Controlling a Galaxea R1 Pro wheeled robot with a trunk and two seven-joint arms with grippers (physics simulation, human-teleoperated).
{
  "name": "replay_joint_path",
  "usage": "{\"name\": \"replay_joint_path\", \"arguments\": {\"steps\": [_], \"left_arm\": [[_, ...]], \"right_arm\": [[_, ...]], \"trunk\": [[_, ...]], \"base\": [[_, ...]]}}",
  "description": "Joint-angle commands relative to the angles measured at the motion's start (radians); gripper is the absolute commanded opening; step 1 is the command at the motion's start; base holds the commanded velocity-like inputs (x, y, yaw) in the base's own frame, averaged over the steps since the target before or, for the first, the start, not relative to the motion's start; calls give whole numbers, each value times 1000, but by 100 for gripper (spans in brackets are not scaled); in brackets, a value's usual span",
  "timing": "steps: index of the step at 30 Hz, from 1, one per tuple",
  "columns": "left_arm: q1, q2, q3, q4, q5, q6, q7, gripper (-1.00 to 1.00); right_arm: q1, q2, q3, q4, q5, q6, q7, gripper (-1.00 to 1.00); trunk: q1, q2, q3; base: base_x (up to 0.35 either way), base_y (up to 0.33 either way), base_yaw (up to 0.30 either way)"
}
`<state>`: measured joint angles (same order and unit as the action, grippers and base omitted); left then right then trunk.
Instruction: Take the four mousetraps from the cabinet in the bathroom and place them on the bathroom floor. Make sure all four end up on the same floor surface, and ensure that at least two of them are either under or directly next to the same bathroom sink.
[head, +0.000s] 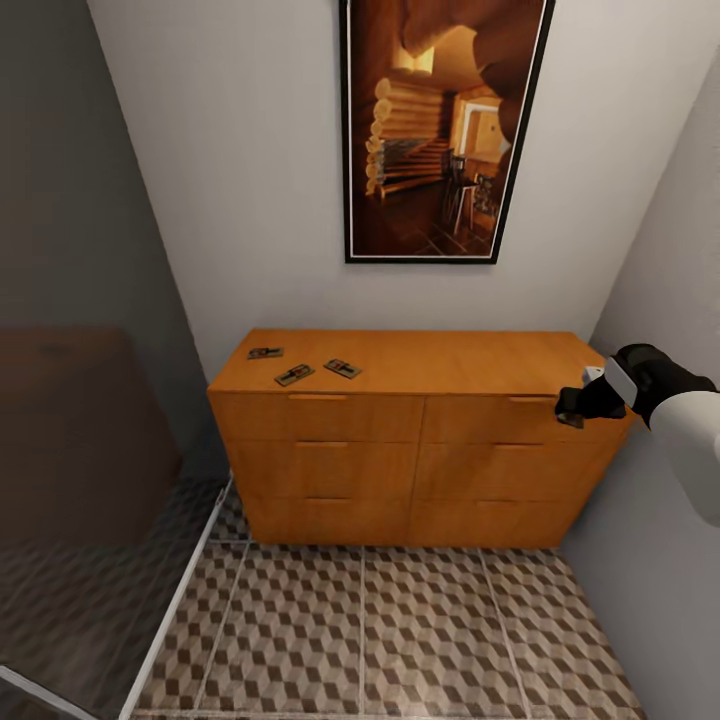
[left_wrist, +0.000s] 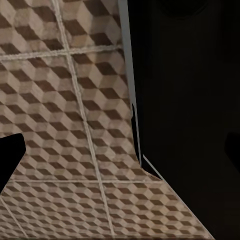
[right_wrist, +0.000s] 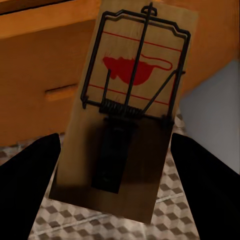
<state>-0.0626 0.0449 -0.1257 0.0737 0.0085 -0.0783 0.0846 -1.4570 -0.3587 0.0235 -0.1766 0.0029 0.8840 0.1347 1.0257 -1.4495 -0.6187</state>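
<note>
Cabinet: the cabinet (head: 415, 460) sits in the middle of the head view, against the white wall. It is orange-brown wood with drawers in two columns.
Traps on top: three mousetraps lie flat on the left part of the cabinet top. One (head: 265, 353) is far left, one (head: 294, 375) is a bit lower, and one (head: 343, 368) is to the right of those two. They are near each other but not touching.
Fourth trap: a fourth trap (right_wrist: 130, 107) fills the middle of the right wrist view. It is a wood slab with a black wire frame and a red mouse shape on it. It is tilted, off the cabinet and above the floor.
Right hand: the right hand (head: 583, 402) is at the right edge of the head view, by the cabinet's right front corner. Its dark fingers (right_wrist: 30, 175) are clamped on the fourth trap, one on each side.
Left hand: cannot tell if it is apart or together. Its wrist view looks down at the floor tiles beside a dark panel.
Floor: the floor (head: 400, 640) has tiles with brown, beige and grey cubes, at the bottom of the head view.
Picture: a dark-framed picture (head: 440, 130) hangs on the wall above the cabinet.
</note>
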Motion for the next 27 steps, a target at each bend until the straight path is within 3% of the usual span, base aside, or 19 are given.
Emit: {"name": "replay_joint_path", "arguments": {"steps": [1,8,16,25,27], "left_arm": [[-2,0,-8,5,1,-8,3,100],[-2,0,-8,5,1,-8,3,100],[-2,0,-7,5,0,-9,3,100],[-2,-2,-6,1,-1,-13,2,100],[-2,-3,-4,-2,-2,-14,3,100]], "right_arm": [[0,-1,3,-1,1,4,5,-100],[0,0,3,-1,1,4,5,-100],[0,2,4,12,1,-16,5,-100],[11,10,5,144,0,-229,7,-100],[94,21,6,155,0,-294,7,-100]], "trunk": [[-1,-1,-1],[-1,-1,-1],[-1,-1,-1],[-1,-1,-1],[-1,-1,-1]], "base": [[-333,0,0],[-323,0,0],[-82,0,0],[-5,0,0],[0,0,0]]}}
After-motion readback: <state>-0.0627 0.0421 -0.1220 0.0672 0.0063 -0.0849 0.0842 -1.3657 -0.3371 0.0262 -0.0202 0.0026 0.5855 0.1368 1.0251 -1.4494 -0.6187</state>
